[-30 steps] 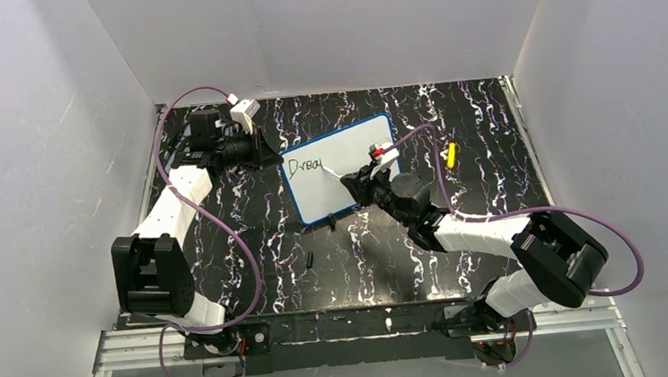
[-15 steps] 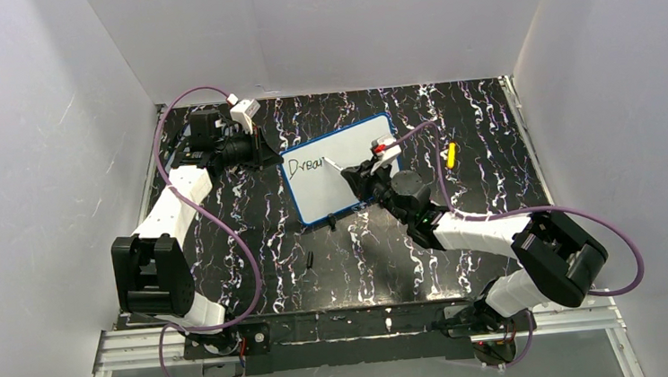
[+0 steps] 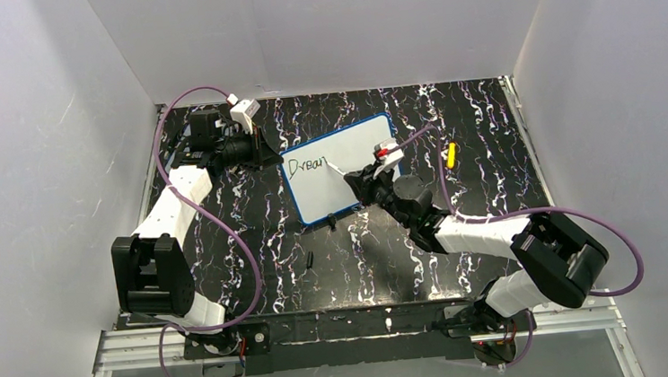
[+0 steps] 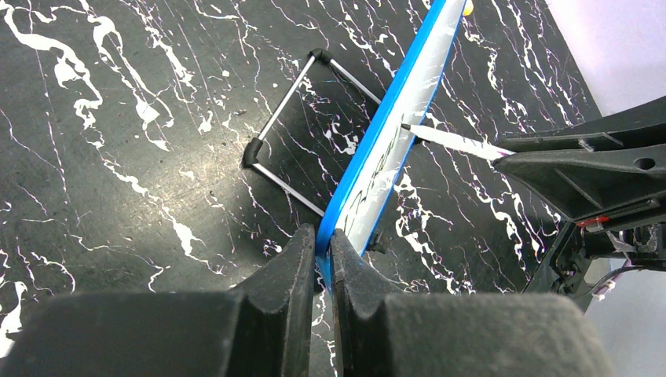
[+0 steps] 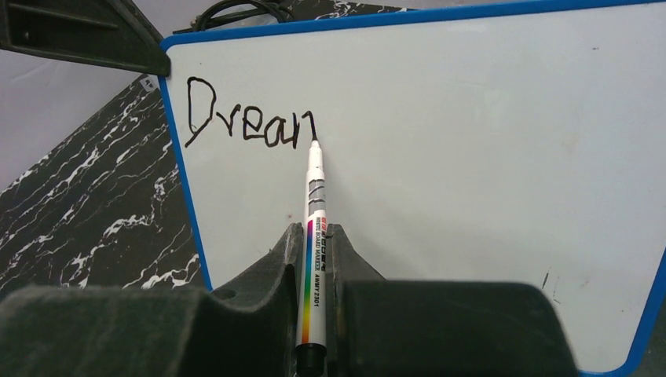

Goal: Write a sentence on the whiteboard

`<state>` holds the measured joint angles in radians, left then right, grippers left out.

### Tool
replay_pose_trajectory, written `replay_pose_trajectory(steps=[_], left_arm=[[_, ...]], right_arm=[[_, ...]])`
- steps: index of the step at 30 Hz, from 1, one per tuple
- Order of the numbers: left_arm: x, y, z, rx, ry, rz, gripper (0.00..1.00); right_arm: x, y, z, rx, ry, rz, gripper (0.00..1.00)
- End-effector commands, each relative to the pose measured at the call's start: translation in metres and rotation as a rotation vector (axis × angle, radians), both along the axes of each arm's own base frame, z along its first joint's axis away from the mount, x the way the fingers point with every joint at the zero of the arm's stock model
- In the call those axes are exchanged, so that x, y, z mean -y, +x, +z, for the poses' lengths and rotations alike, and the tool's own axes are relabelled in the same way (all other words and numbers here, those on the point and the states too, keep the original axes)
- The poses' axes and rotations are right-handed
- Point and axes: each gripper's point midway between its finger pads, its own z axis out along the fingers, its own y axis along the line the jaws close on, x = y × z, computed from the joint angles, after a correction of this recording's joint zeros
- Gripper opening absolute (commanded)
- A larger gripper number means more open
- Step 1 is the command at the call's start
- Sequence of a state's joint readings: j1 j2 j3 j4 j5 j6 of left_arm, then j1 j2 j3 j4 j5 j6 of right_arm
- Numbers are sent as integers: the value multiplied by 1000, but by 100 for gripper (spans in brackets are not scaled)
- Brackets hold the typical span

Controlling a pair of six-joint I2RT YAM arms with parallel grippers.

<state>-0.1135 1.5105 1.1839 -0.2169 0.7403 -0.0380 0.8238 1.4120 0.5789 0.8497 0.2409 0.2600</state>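
Rightward shift of marker (image 5: 316, 184) tip, sentence (image 5: 250, 122) at "Drean"; right gripper (image 5: 314, 236) pinches marker, left gripper (image 4: 323, 243) clamps whiteboard (image 4: 390, 118) rim.

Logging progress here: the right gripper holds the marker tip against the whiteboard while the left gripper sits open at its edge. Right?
No. The left gripper is shut on the whiteboard at its edge, as the left wrist view shows. The right gripper does hold the marker tip against it.
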Motion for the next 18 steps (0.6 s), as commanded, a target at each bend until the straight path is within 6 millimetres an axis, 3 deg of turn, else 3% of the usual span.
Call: replay_pose_trajectory(steps=[1,5,18], left_arm=[[5,-10,17,26,-27,-27,0],[5,-10,17,26,-27,-28,0],[5,-10,16,24,-27,-27,0]], right_arm=[[10,2,0,5,9,-35,1],[11,2,2,9,18,-35,1],[1,14,38,85,95,-45,1]])
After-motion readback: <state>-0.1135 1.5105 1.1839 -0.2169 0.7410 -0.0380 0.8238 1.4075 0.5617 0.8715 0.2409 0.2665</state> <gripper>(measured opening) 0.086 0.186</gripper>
